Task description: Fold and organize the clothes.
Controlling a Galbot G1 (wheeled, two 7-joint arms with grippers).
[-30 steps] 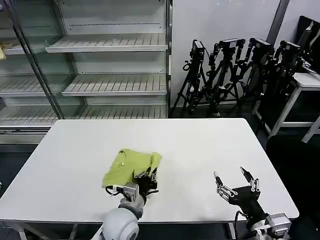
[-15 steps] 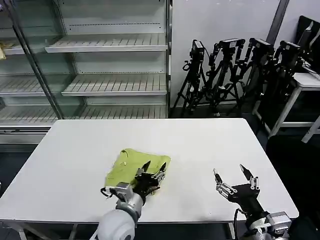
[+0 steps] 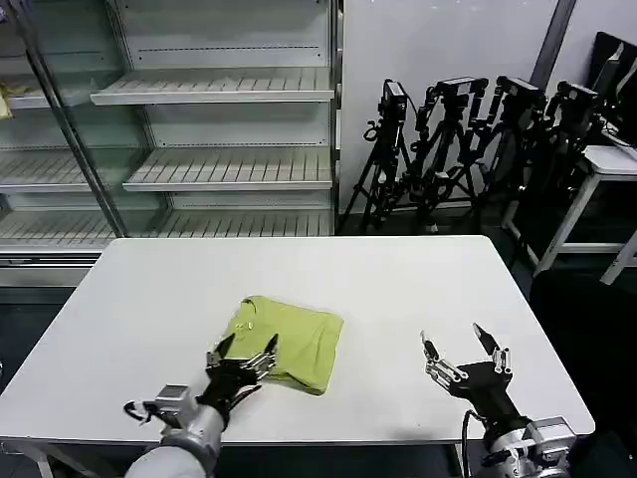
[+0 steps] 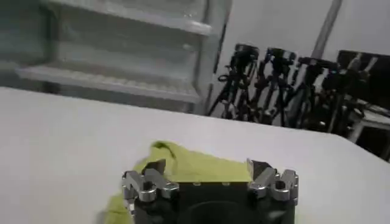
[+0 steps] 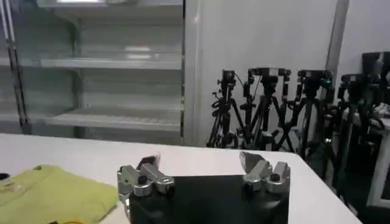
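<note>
The left claw [image 3: 242, 351] has backed off the folded shirt [image 3: 286, 344], spread and empty; right claw [image 3: 460, 355] idles spread. Next, draw the left claw further back.

One folded T-shirt [image 3: 287, 341], one table [image 3: 398, 289], two grippers, several tripods [image 3: 468, 149].

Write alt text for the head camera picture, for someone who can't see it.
A folded light yellow-green soft fabric T-shirt lies on a white rectangular table, with the left claw open at its near edge. The right claw hovers open, apart from the shirt, near the table's right front.
</note>
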